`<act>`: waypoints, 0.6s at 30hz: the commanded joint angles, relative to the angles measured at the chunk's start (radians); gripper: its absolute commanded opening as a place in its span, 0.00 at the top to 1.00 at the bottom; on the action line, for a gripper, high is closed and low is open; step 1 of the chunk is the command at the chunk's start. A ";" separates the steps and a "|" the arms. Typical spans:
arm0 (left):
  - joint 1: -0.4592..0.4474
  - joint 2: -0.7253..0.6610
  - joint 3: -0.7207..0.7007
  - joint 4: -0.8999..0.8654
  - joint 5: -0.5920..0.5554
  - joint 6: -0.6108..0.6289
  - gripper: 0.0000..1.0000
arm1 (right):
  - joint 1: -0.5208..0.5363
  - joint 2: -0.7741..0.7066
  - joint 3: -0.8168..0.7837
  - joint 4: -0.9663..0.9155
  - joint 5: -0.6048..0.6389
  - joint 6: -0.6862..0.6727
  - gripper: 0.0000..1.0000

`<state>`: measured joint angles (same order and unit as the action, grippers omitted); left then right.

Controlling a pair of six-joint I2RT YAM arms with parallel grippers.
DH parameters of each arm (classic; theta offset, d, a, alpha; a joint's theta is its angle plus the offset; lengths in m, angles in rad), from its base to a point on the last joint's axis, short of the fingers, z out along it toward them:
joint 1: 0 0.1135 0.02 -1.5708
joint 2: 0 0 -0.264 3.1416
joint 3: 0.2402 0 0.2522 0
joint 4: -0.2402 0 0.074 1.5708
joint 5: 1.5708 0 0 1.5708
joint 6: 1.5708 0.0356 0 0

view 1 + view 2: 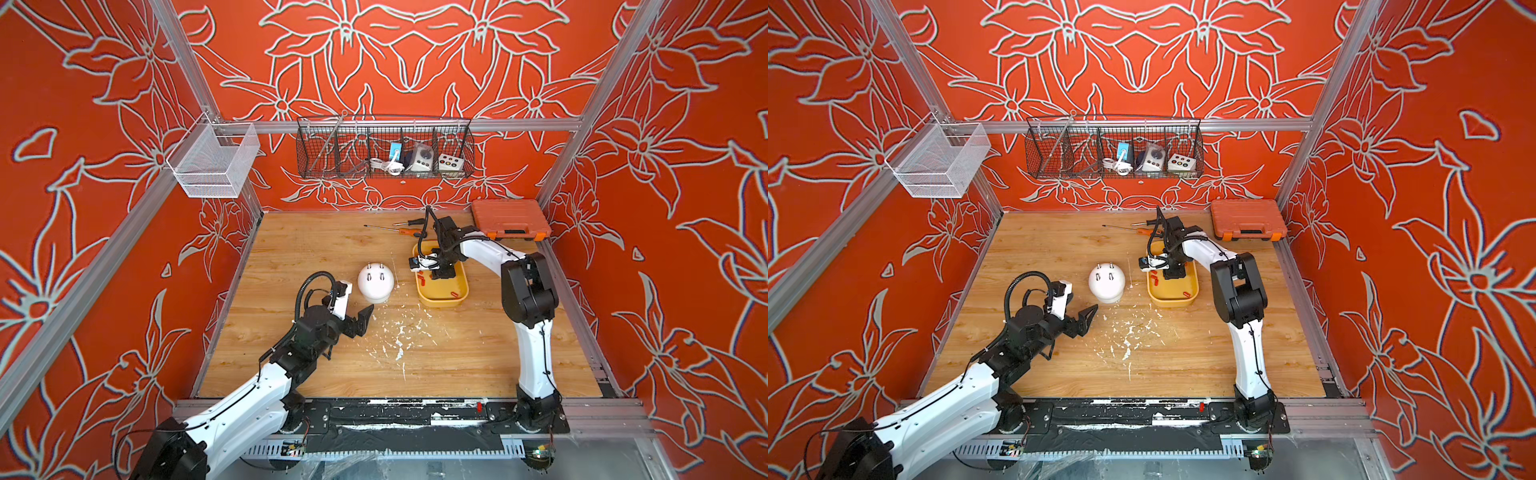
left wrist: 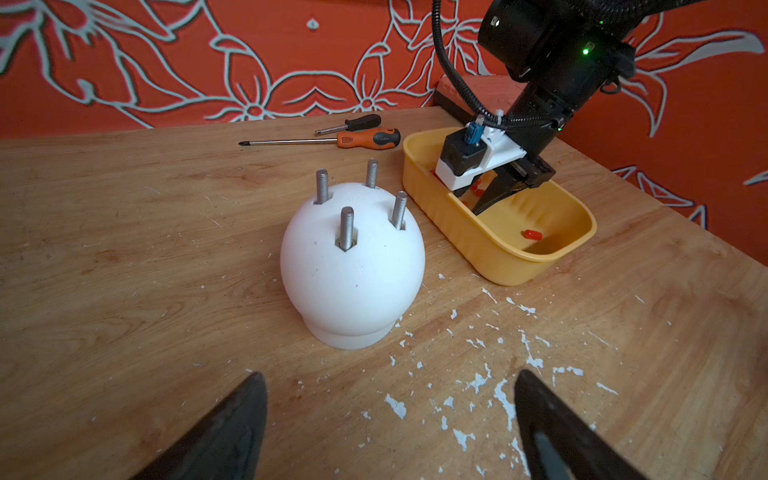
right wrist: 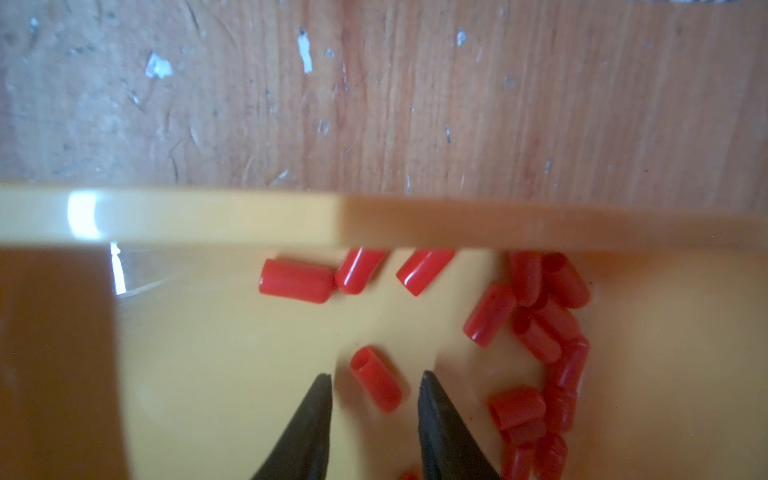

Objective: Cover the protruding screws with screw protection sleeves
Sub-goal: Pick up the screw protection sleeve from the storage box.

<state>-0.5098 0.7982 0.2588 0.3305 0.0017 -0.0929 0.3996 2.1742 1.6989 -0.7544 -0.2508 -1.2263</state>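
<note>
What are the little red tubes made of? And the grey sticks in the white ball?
The red tubes look like glossy plastic or rubber: smooth, hollow, shiny highlights. The grey sticks look like dull metal, ridged with thread. The white ball seems matte plastic.

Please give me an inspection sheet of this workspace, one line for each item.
Surface: wooden table, white flakes scattered.
Job's things: four protruding screws bare on white dome; screw protection sleeves in yellow tray.
Clutter: two screwdrivers, orange case.
Grippers: left gripper open, empty; right gripper open around one sleeve in tray.
Cables: black hoses looped at both wrists.
Surroundings: two wire baskets on frame, red patterned walls.
</note>
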 commanded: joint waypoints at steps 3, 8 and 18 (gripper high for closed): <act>-0.003 0.004 0.010 0.004 0.001 0.012 0.10 | 0.007 0.033 0.027 -0.017 0.005 -0.033 0.65; -0.003 0.010 0.011 0.004 0.004 0.010 0.10 | 0.008 0.045 0.040 -0.015 -0.002 -0.021 0.73; -0.003 0.012 0.013 0.004 0.007 0.010 0.10 | 0.007 0.108 0.141 -0.106 -0.022 0.035 0.88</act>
<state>-0.5098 0.8082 0.2588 0.3302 0.0021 -0.0929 0.4004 2.2498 1.8019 -0.7952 -0.2520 -1.2098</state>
